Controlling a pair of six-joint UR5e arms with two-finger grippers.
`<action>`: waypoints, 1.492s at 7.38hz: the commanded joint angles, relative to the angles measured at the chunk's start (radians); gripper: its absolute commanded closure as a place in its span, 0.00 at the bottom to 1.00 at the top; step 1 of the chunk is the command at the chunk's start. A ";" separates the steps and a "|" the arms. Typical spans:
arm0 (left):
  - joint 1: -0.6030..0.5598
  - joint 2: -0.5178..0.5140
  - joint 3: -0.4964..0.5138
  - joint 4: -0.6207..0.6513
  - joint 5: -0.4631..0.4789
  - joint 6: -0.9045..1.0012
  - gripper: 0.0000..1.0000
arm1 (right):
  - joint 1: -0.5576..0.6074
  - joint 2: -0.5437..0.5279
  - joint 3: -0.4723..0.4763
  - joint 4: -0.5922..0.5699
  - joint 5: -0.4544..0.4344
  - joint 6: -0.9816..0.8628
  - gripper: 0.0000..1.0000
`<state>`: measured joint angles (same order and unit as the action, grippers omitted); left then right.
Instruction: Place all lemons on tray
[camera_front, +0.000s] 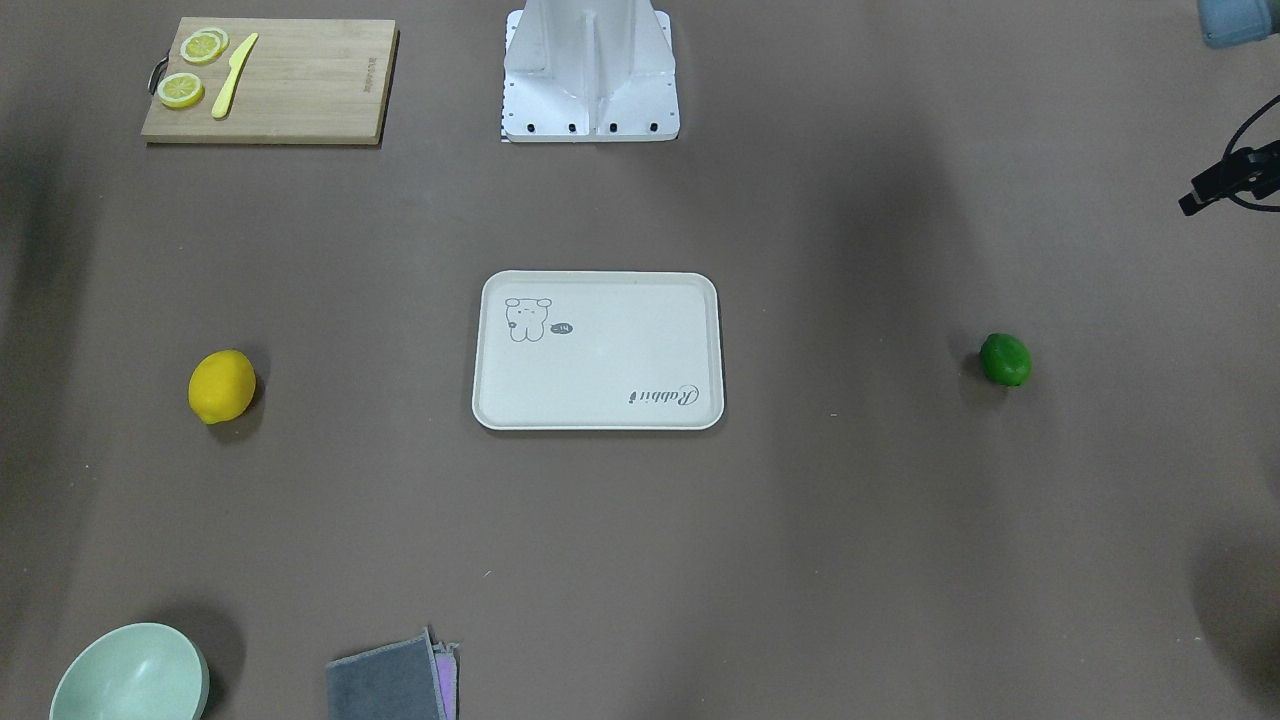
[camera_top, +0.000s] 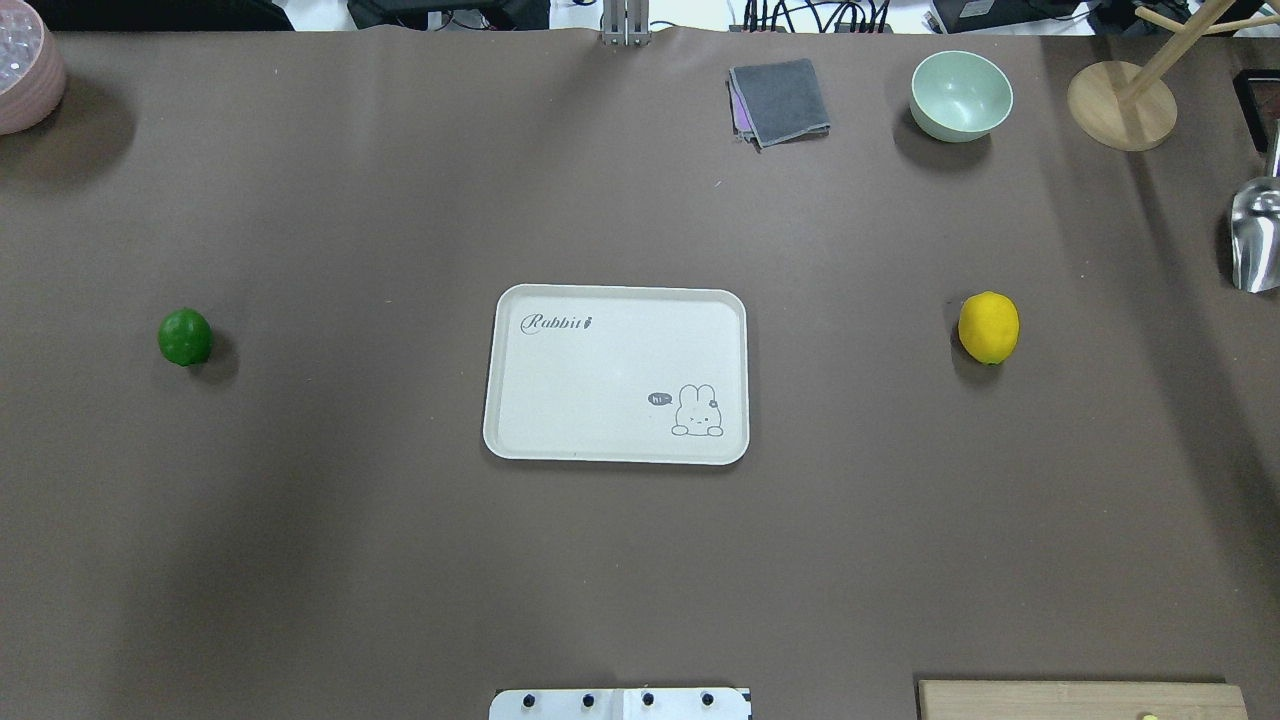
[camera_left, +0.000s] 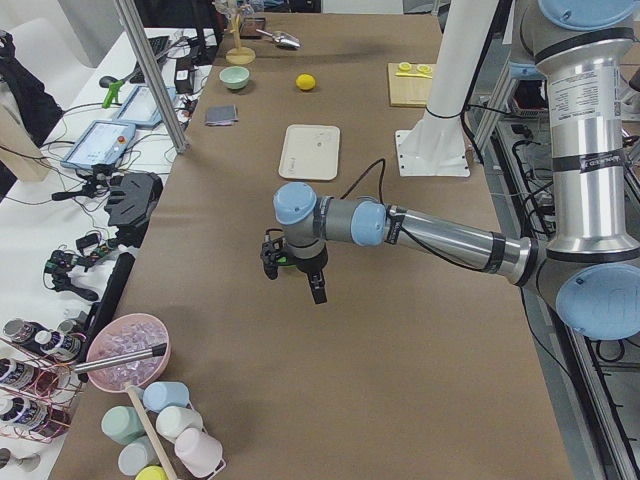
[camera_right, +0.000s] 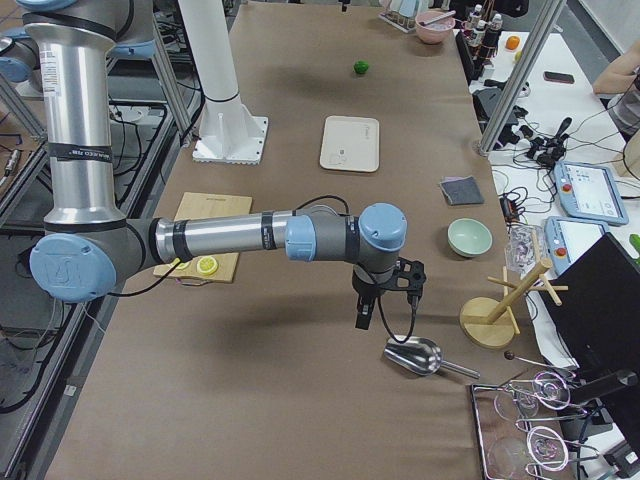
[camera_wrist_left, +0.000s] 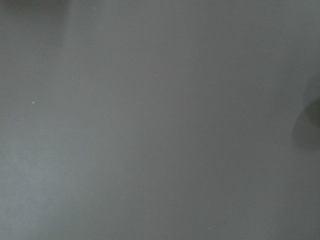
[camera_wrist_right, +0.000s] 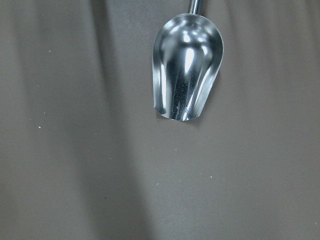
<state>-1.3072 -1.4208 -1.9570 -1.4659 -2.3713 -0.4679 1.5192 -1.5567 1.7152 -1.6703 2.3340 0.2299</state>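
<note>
Opening step: both lemons lie on the desk (camera_top: 620, 580), green lemon (camera_top: 185, 337) well left of the bare tray (camera_top: 600, 375), yellow lemon (camera_top: 988, 327) well right. For the left end effector (camera_left: 296, 272) and the right end effector (camera_right: 364, 310), finger spacing is wide. Next, likely a descent over 1 lemon

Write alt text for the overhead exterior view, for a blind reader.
A cream tray with a rabbit drawing lies mid-table, neither lemon on it: the green lemon sits far to its left, the yellow lemon far to its right. A mint bowl, grey cloth, wooden stand and metal scoop line the far and right edges.
</note>
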 joint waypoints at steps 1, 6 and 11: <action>0.110 -0.033 0.016 -0.103 0.012 -0.131 0.01 | -0.078 0.046 0.012 0.001 0.028 0.109 0.01; 0.273 -0.260 0.171 -0.111 0.069 -0.278 0.01 | -0.270 0.176 0.007 0.003 0.030 0.213 0.01; 0.342 -0.299 0.315 -0.267 0.124 -0.313 0.02 | -0.477 0.231 -0.055 0.165 0.005 0.406 0.03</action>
<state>-0.9804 -1.7163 -1.6645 -1.6992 -2.2651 -0.7736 1.0876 -1.3296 1.6874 -1.5743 2.3481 0.5784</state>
